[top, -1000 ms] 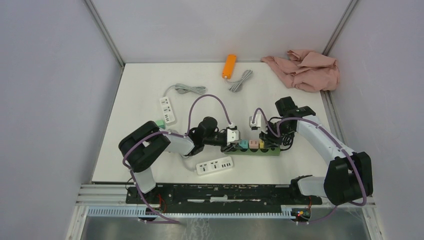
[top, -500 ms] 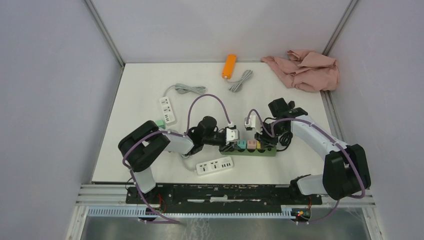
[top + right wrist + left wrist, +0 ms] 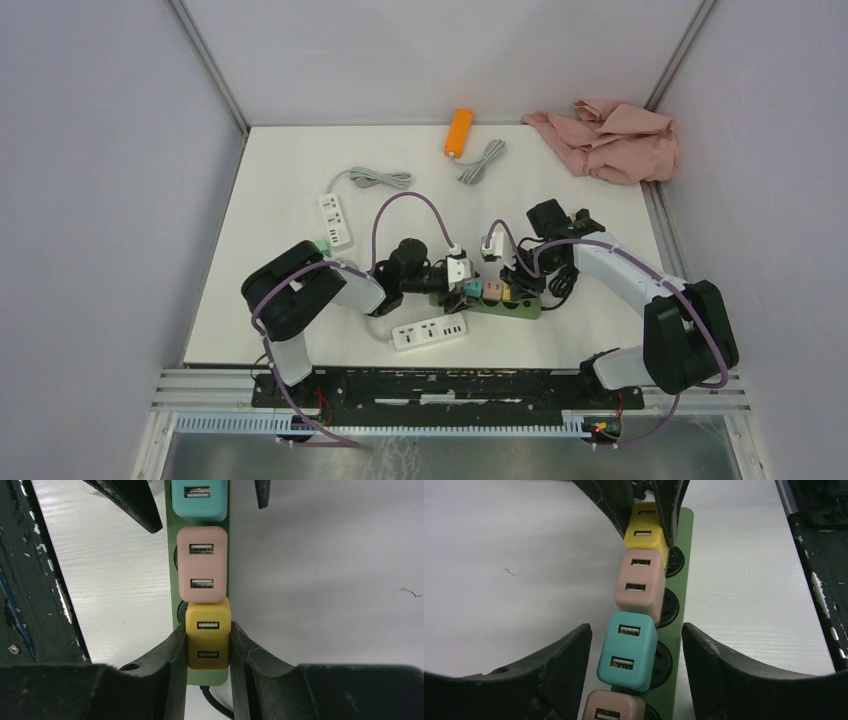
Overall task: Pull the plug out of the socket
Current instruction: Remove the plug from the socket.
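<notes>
Not done. Yellow plug [image 3: 208,640] seated in green strip [image 3: 687,535], at the strip's 3 o'clock end in the top view, mid-bench [image 3: 280,190] toward 6 o'clock. No visible gap between plug body and strip in either wrist view, so judging it as not pulled yet.

Done so far: grasp only.
- Right gripper [image 3: 207,630]: jaws pinching the yellow plug on its two side faces, contact on both.
- Left gripper [image 3: 635,630]: jaws spread wide, straddling teal plug [image 3: 627,650] and strip. Touching neither, as far as can be told.
- Pink plug [image 3: 202,565] between teal and yellow, butted against yellow. Tan plug [image 3: 606,707] just beyond teal.
- All four apparently seated.

Left to do: pin the strip down, pull yellow straight out of its socket, lift it clear. With left jaws bearing on nothing visible, probably nothing to hold the strip against that pull.

Versus a second ago, top view:
- Shift of the whole strip toward 9 o'clock, plus a slight yaw, 3 o'clock end now swung a little toward 6.
- Matching shift of right wrist toward 9 o'clock, left wrist hardly at all.
- Less spacing between left gripper and plugs, same pinch on yellow.
- No change in pink cloth [image 3: 610,140] at the 1 o'clock corner.

Reads as dragging the strip across the bench rather than extracting the plug.
</notes>
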You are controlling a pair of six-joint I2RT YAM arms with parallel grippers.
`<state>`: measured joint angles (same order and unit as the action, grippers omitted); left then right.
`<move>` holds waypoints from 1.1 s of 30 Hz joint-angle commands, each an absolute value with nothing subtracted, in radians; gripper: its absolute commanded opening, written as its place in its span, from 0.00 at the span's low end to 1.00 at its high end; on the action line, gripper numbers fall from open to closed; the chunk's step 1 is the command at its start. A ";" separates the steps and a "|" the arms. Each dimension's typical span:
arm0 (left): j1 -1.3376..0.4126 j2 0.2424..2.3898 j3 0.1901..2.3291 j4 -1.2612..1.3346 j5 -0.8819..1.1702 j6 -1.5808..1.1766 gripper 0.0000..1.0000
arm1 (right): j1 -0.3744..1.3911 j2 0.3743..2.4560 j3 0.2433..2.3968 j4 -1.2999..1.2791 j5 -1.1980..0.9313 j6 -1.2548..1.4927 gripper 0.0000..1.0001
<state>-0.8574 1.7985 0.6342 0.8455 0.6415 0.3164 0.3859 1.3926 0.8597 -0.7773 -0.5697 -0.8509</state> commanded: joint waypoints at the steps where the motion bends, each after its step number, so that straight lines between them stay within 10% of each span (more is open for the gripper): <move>1: -0.864 1.817 0.641 0.984 0.702 0.264 0.72 | 0.410 1.389 0.875 -0.676 -0.695 -0.837 0.00; 7: -0.863 1.844 0.670 0.974 0.731 0.240 0.60 | 0.420 1.401 0.880 -0.673 -0.685 -0.836 0.00; 26: -0.807 1.712 0.536 1.045 0.644 0.268 0.83 | 0.405 1.347 0.886 -0.748 -0.581 -0.931 0.00; 33: -0.794 1.730 0.570 0.988 0.649 0.270 0.62 | 0.400 1.359 0.893 -0.783 -0.621 -0.960 0.00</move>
<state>-0.8040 1.7390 0.5373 0.9749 0.6476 0.2607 0.4030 1.3846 0.8597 -0.7753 -0.5640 -0.9173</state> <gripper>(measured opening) 0.684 0.359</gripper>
